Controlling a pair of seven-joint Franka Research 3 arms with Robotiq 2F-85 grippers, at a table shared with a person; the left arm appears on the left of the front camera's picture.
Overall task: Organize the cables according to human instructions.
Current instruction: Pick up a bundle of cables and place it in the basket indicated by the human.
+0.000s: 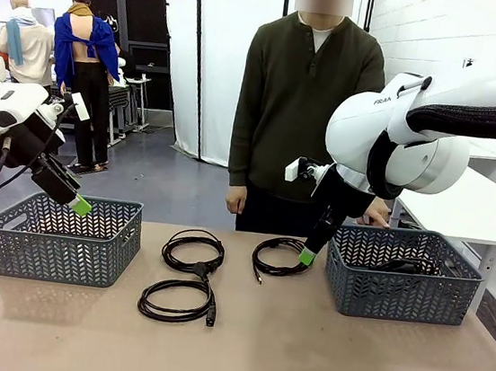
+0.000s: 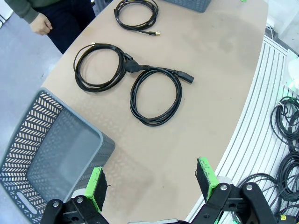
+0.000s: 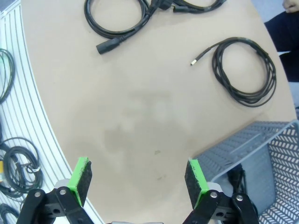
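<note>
Three black coiled cables lie on the tan table. Two of them, a far cable (image 1: 193, 251) (image 2: 100, 65) and a near cable (image 1: 178, 301) (image 2: 156, 98), touch at the middle. A third cable (image 1: 277, 255) (image 3: 245, 70) (image 2: 136, 14) lies beside the right basket (image 1: 399, 285). A fourth cable (image 1: 401, 265) (image 3: 236, 177) lies in that basket. My left gripper (image 1: 78, 204) (image 2: 150, 182) hangs open over the table by the left basket (image 1: 60, 239) (image 2: 51, 154), holding nothing. My right gripper (image 1: 307, 254) (image 3: 138, 175) hangs open and holds nothing, well above the table by the third cable. The human (image 1: 307, 111) stands at the far side.
The human's hand (image 1: 375, 217) rests just behind the right basket; the other hand (image 1: 235, 199) (image 2: 42, 23) hangs at the far table edge. More cables (image 2: 285, 140) (image 3: 18, 163) lie on a white ribbed surface by the table's near edge. The table's front half is bare.
</note>
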